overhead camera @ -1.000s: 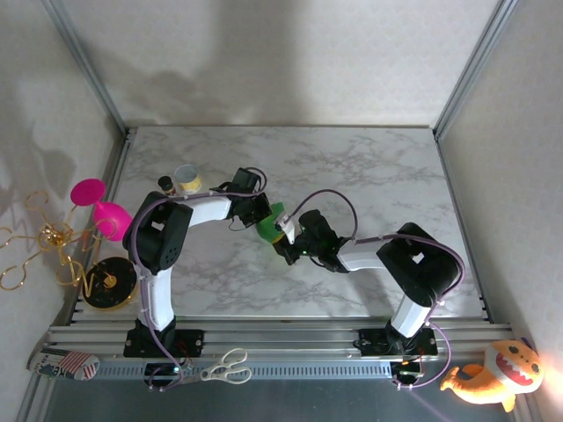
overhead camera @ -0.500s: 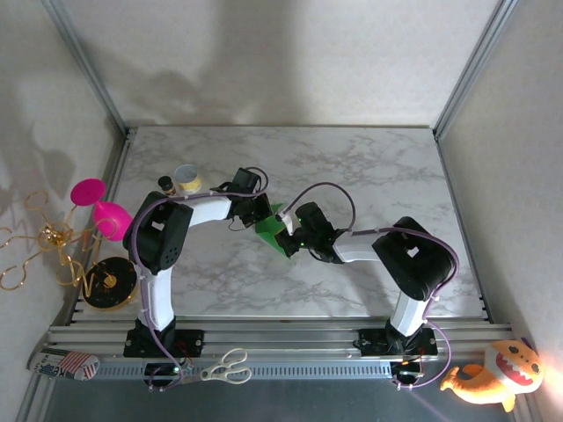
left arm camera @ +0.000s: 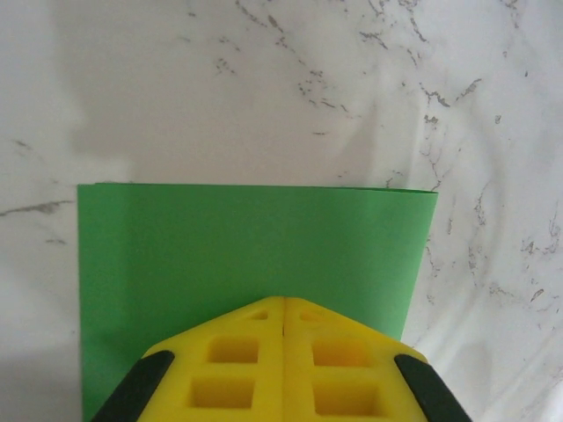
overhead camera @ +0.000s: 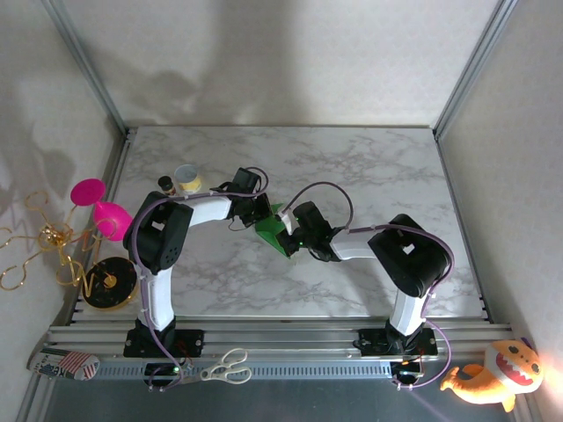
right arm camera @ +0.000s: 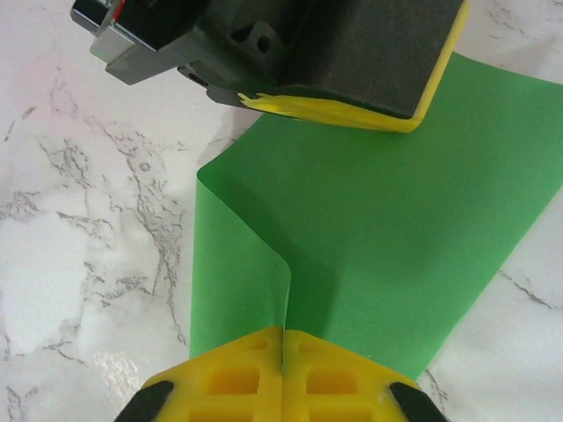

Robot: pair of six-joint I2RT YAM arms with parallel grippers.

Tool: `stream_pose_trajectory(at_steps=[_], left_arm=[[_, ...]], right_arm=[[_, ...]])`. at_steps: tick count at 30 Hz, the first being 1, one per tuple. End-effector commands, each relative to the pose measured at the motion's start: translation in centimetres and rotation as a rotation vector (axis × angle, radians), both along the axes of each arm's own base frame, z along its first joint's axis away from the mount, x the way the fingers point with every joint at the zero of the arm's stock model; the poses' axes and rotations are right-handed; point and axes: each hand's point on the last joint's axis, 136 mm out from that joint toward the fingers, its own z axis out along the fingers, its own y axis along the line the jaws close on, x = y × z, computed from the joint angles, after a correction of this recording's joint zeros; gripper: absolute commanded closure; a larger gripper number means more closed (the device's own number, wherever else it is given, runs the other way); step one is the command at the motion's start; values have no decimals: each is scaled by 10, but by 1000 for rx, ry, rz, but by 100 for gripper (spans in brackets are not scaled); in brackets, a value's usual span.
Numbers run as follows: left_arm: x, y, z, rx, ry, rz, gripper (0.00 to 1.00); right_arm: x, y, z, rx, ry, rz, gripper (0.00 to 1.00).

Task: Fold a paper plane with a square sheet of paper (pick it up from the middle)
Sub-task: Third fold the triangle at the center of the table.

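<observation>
From the top view, at frame centre, my left gripper [overhead camera: 260,214] and right gripper [overhead camera: 288,236] meet at the square sheet of paper [overhead camera: 272,230].

In the left wrist view, the fingers are closed with their tips on the sheet. I cannot confirm a grip.

In the right wrist view, the fingers are closed and pinch a raised ridge of paper at the bottom centre. There is no dart shape yet, so I judge most folds remain.

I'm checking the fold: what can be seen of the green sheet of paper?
The square sheet of paper is thin, plain bright green, with clean straight edges. It lies on the marble table, between the arms. The right gripper is shut on a ridge pinched up from one edge, bowing that part upward. The shut left gripper rests on the opposite end, apparently pressing it flat.
</observation>
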Motion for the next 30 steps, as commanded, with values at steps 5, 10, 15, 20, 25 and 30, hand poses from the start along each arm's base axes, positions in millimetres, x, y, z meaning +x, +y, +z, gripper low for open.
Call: stream_pose_trajectory(at_steps=[5, 10, 15, 20, 25, 30], left_arm=[[-23, 5, -34, 56, 101, -24, 100], [-23, 5, -34, 55, 102, -23, 100], [-24, 5, -35, 56, 104, -25, 100], [-24, 4, -34, 55, 101, -25, 100], [-23, 4, -34, 55, 100, -25, 100], [-24, 4, -35, 56, 102, -25, 100]], right_arm=[[10, -2, -2, -27, -9, -28, 93], [10, -1, -4, -28, -5, -26, 93], [10, -1, -5, -33, -1, -27, 93], [10, -3, -7, -41, 5, -34, 94], [11, -4, -10, -53, 14, -41, 94], [12, -6, -11, -64, 15, -52, 94]])
